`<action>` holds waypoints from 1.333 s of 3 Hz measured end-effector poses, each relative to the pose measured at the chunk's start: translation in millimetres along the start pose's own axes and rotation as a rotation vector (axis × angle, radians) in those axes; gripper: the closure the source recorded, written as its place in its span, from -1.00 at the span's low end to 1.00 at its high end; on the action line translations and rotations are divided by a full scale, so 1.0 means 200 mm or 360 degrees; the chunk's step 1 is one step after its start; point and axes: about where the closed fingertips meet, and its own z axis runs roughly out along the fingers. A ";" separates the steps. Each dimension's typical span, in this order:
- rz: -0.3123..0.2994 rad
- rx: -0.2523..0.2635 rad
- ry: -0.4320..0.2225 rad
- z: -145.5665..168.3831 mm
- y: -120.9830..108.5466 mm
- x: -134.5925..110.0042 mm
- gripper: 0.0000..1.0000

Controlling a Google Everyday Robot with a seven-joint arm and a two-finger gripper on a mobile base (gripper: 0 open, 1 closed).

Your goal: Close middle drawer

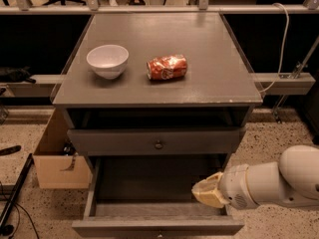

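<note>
Dark grey-brown wood is filling most of my single camera view. The middle drawer is standing pulled well out below the table's front edge, its bare inside showing and its front panel lying at the bottom of the frame. The gripper is hanging low under the table's front right corner, over the right side of the drawer's inside and just behind the front panel. Its cream tip is pointing left, and the white arm is reaching in from the right. I cannot tell whether the gripper is open or closed, and it is carrying nothing that I am seeing. I am judging that it is sitting on the wrong side of the panel for a push, so it will need to come round to the panel's outer face.

The upper drawer front, with its small knob, is sitting just above. On the table, a white bowl is resting upright near the left edge and a crushed red can is lying on its side near the middle, both well apart from the work. I am reading no lettering on the can. A cardboard box is sitting on the floor below the front left corner.
</note>
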 end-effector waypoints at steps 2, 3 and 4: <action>0.0219 0.0066 0.0313 0.19 0.01 0.30 1.00; 0.0494 0.0141 0.0353 0.37 -0.03 0.51 1.00; 0.0491 0.0140 0.0352 0.37 -0.02 0.51 1.00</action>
